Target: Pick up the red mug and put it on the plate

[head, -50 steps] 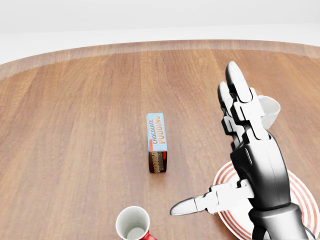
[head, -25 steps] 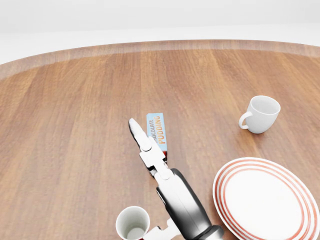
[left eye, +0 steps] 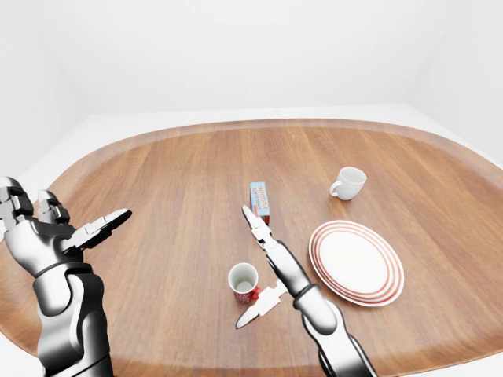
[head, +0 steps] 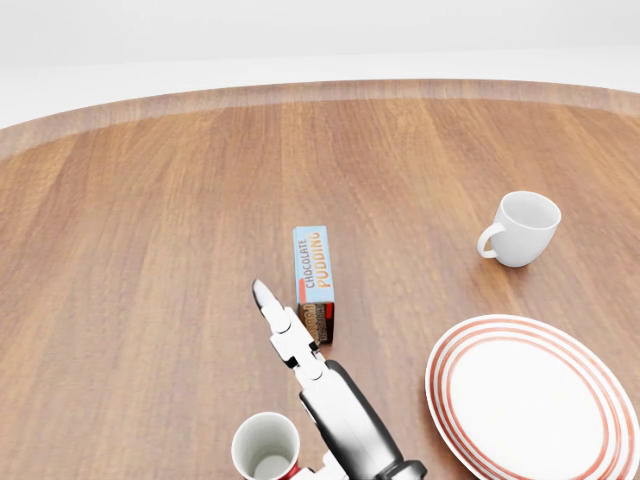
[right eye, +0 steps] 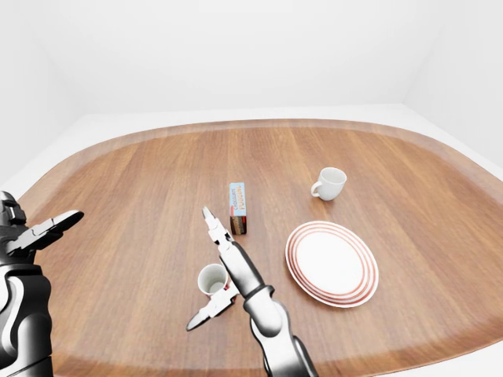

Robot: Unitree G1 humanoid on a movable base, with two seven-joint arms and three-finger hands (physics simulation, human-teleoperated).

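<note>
Red mug (left eye: 244, 283) stood upright near the bottom of the wood-grain counter (left eye: 173, 181), white inside, just beside the right hand (left eye: 267, 267). That hand's metal fingers (left eye: 255, 224) were spread flat, gripping nothing, likely lining up a grasp. Striped plate (left eye: 355, 261) sat bare to the right. Left hand (left eye: 55, 232) hovered open, well apart.

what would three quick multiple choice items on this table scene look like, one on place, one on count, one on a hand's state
1. In the left-eye view, the red mug sits where from the plate?
A left
B right
C on it

2. How many mugs show?
A one
B two
C three

3. The right hand is:
A shut on the mug
B open beside the mug
C resting on the plate

A: the mug stands on wood left of the plate. B: it and a white mug. B: fingers spread, thumb below the mug.
</note>
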